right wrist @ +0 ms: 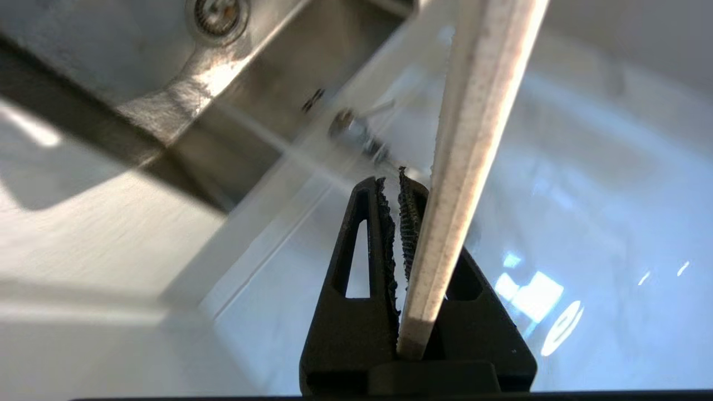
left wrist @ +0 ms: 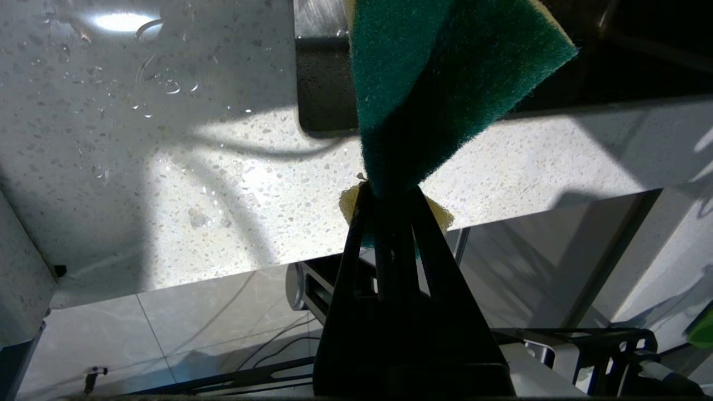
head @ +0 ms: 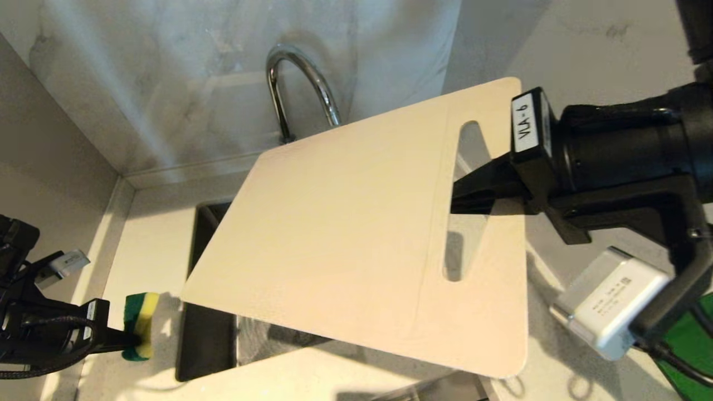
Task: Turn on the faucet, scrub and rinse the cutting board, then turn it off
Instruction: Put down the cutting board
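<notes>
The cream cutting board (head: 345, 234) hangs tilted over the sink, its slotted handle end toward my right arm. My right gripper (head: 454, 197) is shut on that end beside the slot; in the right wrist view the board's edge (right wrist: 473, 111) sits clamped between the right gripper's (right wrist: 398, 181) dark pads. Behind the board rises the chrome faucet (head: 301, 83), its base hidden by the board. At the lower left, my left gripper (head: 131, 334) is shut on a green and yellow sponge (head: 139, 326) above the counter beside the sink. In the left wrist view the sponge (left wrist: 445, 72) sticks out past the left gripper (left wrist: 390, 195).
The dark sink (head: 206, 334) lies under the board, its drain (right wrist: 217, 14) showing in the right wrist view. Wet speckled counter (left wrist: 167, 184) lies left of the sink. A marble wall (head: 167, 83) closes the back. A bright green flat object (head: 690, 340) lies at the far right.
</notes>
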`<state>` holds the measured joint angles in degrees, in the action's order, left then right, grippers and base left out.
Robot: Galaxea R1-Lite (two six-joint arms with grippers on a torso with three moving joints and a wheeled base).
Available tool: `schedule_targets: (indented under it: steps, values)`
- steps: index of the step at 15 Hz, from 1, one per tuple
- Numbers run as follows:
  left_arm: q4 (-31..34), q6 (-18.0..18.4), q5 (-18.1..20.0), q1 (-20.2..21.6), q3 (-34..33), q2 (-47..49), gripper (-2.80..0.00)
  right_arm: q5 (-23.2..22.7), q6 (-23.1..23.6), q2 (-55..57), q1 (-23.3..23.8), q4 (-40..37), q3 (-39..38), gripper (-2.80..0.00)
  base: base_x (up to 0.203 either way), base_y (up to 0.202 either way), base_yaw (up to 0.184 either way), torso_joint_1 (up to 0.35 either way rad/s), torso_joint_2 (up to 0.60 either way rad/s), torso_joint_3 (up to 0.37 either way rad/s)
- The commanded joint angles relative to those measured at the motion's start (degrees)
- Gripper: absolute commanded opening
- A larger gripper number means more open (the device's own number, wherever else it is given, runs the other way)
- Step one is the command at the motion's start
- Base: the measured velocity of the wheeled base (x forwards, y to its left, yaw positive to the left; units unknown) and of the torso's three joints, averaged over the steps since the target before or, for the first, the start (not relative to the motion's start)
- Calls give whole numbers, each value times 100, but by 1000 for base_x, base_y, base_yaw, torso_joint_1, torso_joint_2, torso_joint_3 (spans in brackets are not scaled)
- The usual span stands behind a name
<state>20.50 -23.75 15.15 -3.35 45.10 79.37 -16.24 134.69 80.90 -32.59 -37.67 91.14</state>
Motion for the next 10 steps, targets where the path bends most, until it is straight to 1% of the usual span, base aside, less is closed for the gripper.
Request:
schedule_targets:
  steps: [1,2,3,6,7,9,10]
  values:
    - [32,-37,6,0,-36,-36,-280,292,-296,-813,5,211,-406,-280,0,0,0,0,0,0]
    - [72,-51,6,1,-27,-50,-280,401,-570,-1014,3,704,-786,-280,0,0,0,0,0,0]
    - [94,-60,-3,1,-27,-62,-280,454,-880,-1176,1,1379,-1197,-280,0,0,0,0,0,0]
    - [241,-77,-62,1,-18,-62,-280,659,-1818,-1731,-1,3666,-2827,-280,0,0,0,0,0,0]
    - [270,-95,-82,-8,-18,-71,-280,818,-2121,-1980,-1,4230,-3340,-280,0,0,0,0,0,0]
    - [374,-197,-143,-8,-18,-71,-280,1052,-2528,-2409,-1,4757,-4005,-280,0,0,0,0,0,0]
    - [375,-230,-156,-5,-27,-71,-280,1125,-2640,-2506,-1,4943,-4252,-280,0,0,0,0,0,0]
